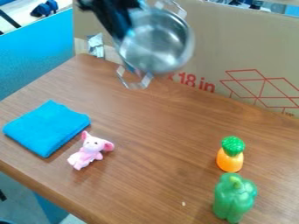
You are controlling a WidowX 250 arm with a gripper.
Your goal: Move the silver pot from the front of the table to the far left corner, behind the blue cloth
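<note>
Metal pot [156,46], two-handled, raised over the far part of the wooden surface [158,127], about midway across the view. My hand [127,38] holds it by its left side, one wire handle pointing toward the near side and the other away. At left lies a folded blue cloth [46,127]; just beside its near right corner, a pink big-eared toy animal [90,151]. At right, a toy pineapple [231,154] stands just beyond a green toy bell pepper [234,197]. Behind, a cardboard panel [234,52]. I judge the step to be carrying, with the pot secured but unplaced; the next move calls for a steady grip, a level pot and a gentle lowering.
</note>
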